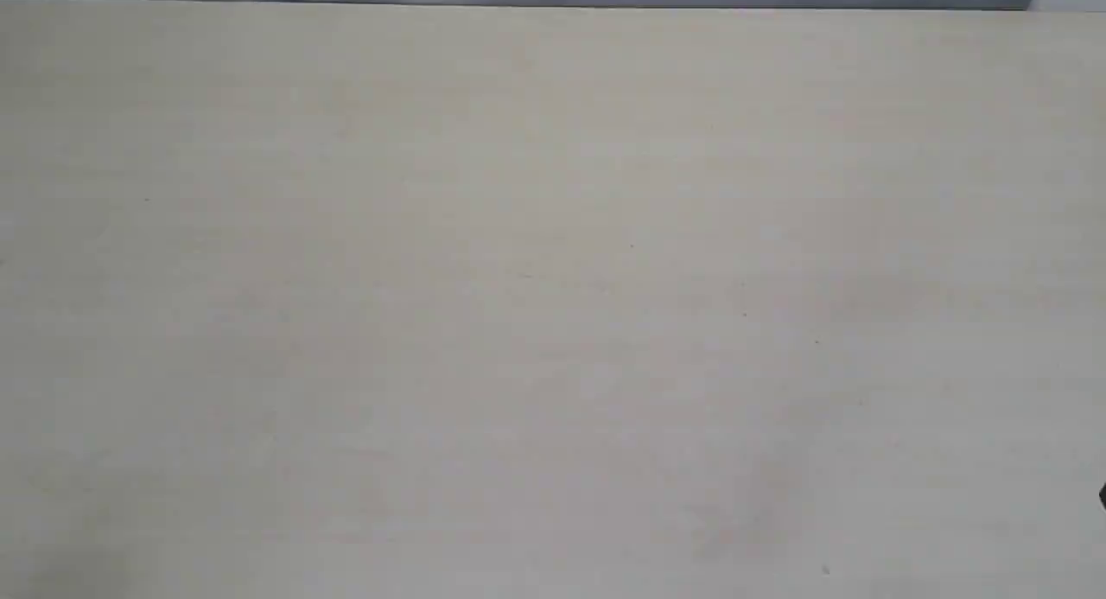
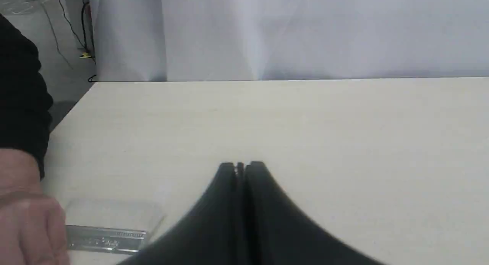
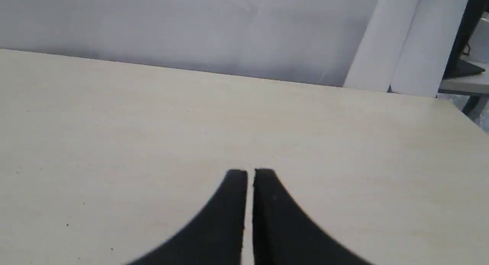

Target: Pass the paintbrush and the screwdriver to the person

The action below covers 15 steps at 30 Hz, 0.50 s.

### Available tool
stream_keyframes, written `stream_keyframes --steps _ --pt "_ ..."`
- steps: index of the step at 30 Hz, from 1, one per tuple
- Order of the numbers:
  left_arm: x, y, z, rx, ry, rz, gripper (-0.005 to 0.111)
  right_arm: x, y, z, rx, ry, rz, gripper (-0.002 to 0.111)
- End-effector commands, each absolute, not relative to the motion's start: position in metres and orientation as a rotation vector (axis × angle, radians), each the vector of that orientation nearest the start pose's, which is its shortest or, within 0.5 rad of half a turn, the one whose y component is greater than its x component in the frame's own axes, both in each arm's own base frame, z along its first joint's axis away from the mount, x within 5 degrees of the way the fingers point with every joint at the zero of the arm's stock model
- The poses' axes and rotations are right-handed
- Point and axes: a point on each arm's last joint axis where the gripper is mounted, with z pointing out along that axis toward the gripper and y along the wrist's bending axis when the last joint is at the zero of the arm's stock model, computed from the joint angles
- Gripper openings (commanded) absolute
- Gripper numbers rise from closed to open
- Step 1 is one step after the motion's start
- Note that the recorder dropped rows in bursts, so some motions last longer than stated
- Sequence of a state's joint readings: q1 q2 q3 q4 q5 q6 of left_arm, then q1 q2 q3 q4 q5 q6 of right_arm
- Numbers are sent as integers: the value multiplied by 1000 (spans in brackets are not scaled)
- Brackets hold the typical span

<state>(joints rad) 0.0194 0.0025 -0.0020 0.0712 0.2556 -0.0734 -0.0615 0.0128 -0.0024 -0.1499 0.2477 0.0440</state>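
left gripper (image 2: pixel 240 166) fingers pressed together, nothing between them, poised over the pale table (image 2: pixel 344 135). right gripper (image 3: pixel 250 174) fingers together too, just a hairline slit, empty, high over the tabletop. out by the table's side edge on the left arm's side, the paintbrush (image 2: pixel 106 240) lies flat, silver ferrule and pale bristles showing, handle hidden behind the person's hand (image 2: pixel 26 226). hand meets the ferrule end; a real grip, can't tell. black sleeve (image 2: pixel 19 96) covers the wrist.
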Motion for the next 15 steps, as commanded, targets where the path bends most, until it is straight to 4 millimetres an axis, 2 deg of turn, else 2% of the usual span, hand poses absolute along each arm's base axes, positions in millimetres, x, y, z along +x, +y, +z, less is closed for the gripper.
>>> stream_keyframes --steps 1,15 --pt "55 2 191 -29 1732 17 0 54 -8 186 1 1788 -159 5" --pt "55 2 191 -31 1733 15 0 53 -8 182 6 1830 -162 5"
